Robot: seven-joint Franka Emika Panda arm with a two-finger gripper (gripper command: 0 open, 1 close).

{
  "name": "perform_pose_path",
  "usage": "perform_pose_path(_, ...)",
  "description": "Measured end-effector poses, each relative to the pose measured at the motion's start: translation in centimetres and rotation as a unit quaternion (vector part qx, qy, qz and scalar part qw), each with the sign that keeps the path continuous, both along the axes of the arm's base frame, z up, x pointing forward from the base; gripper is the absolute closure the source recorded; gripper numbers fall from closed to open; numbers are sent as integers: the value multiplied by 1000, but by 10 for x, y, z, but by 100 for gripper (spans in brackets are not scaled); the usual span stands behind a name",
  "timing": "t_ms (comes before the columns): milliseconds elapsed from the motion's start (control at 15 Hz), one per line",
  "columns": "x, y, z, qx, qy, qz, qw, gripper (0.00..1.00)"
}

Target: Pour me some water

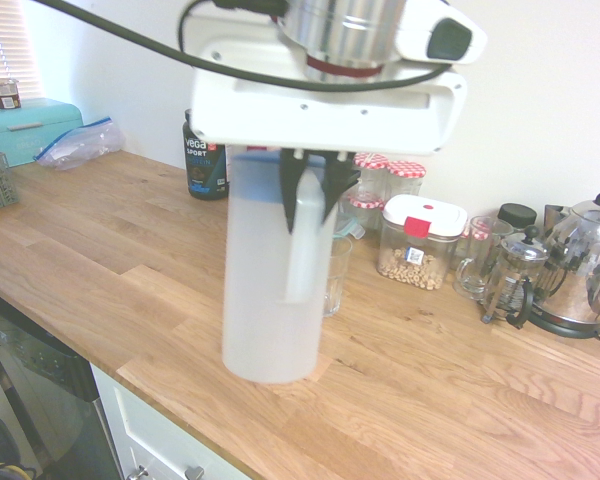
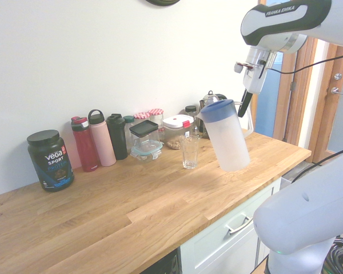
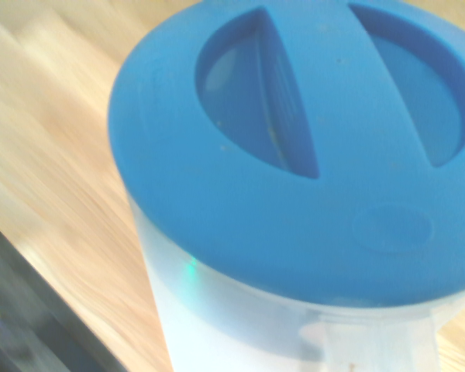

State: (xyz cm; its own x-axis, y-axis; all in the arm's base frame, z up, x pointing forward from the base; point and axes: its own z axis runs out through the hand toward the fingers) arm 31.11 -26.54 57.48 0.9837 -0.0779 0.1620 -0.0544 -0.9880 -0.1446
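Over the wooden counter (image 2: 120,211), mid-right from where I'm watching, the gripper (image 2: 244,108) has its fingers closed on the handle of the blue-lidded pitcher (image 2: 228,140), the right place to grip something likely top-heavy, smooth and sloshing, near that breakable glass (image 2: 189,153).

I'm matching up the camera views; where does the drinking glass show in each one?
First exterior view: right of center, partly hidden behind the pitcher.
Second exterior view: just right of center, the glass stands left of the pitcher.
Wrist view: not in it.
Shared landmark: the pitcher's blue lid.
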Motion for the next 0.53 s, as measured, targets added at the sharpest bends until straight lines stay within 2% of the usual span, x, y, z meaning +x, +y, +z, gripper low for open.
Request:
perform_pose_path(200, 36, 2, -17, -34, 16, 13, 999, 100)
perform_pose_path(533, 79, 28, -14, -120, 38, 53, 991, 100)
